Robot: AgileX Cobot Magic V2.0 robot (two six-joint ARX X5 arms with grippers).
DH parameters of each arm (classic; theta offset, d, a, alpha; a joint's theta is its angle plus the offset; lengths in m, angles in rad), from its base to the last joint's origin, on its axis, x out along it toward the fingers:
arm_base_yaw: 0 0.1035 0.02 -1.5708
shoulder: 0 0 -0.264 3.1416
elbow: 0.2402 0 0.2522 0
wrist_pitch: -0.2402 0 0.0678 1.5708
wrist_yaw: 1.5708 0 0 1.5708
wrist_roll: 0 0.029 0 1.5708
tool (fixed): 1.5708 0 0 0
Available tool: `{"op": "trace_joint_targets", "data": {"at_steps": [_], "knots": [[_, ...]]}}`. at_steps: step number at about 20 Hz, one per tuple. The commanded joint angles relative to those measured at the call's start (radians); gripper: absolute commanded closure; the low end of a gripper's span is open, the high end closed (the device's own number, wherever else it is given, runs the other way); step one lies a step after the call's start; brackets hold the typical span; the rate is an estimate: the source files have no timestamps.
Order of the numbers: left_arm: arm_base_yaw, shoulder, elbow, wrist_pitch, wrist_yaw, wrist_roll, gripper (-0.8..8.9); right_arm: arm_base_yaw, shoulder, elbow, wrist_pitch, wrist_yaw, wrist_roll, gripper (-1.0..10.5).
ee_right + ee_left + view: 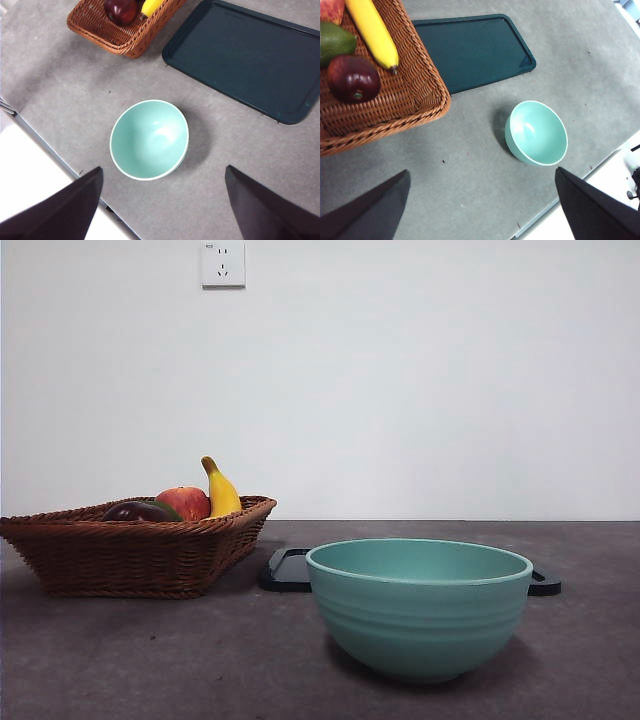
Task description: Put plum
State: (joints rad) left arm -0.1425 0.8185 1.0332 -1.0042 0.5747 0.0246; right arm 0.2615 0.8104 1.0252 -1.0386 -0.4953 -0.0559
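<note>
Now the plum (353, 78) waits in the basket (415, 95), and both tools hang high with nothing in them.

You can see the left tool (482, 210) and the right tool (162, 205) with their jaws wide apart, well above the bench (200, 660). The plum lies beside the green fruit (335, 42) and the banana (372, 32). It looks smooth, shiny and firm, so it may slip; you should take it around its round middle, gently. Count one plum, one apple (185, 502), one banana, one green fruit, one basket, one bowl (420, 605) and one tray (245, 57).
</note>
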Motion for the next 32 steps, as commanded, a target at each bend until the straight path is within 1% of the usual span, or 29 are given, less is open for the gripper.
{"op": "trace_joint_targets", "data": {"at_steps": [1,6,9,13,15,19,24,26,32], "knots": [[-0.003,0.010,0.026,0.011,-0.007,-0.018,3.40,0.005,0.006,0.019,0.006,-0.003,-0.008,5.5],[-0.007,0.064,0.026,0.075,-0.064,-0.029,3.40,0.005,0.006,0.019,0.006,-0.003,-0.008,5.5],[-0.031,0.141,0.026,0.142,-0.130,-0.029,3.41,0.005,0.006,0.019,0.006,-0.003,-0.007,5.5],[-0.070,0.270,0.029,0.298,-0.237,-0.030,3.41,0.005,0.006,0.019,0.006,-0.003,-0.007,5.5],[-0.085,0.351,0.058,0.332,-0.295,-0.029,3.41,0.005,0.006,0.019,0.006,-0.003,-0.007,5.5],[-0.102,0.531,0.168,0.339,-0.363,-0.008,3.45,0.005,0.006,0.019,0.006,-0.003,-0.007,5.5],[-0.108,0.742,0.301,0.315,-0.386,0.015,3.45,0.005,0.006,0.019,0.006,-0.003,-0.004,5.5],[-0.111,0.804,0.315,0.312,-0.422,0.032,3.45,0.005,0.006,0.019,0.006,-0.003,-0.004,5.5],[-0.111,0.931,0.316,0.317,-0.431,0.047,3.45,0.005,0.006,0.019,0.005,-0.003,-0.003,5.5]]}}
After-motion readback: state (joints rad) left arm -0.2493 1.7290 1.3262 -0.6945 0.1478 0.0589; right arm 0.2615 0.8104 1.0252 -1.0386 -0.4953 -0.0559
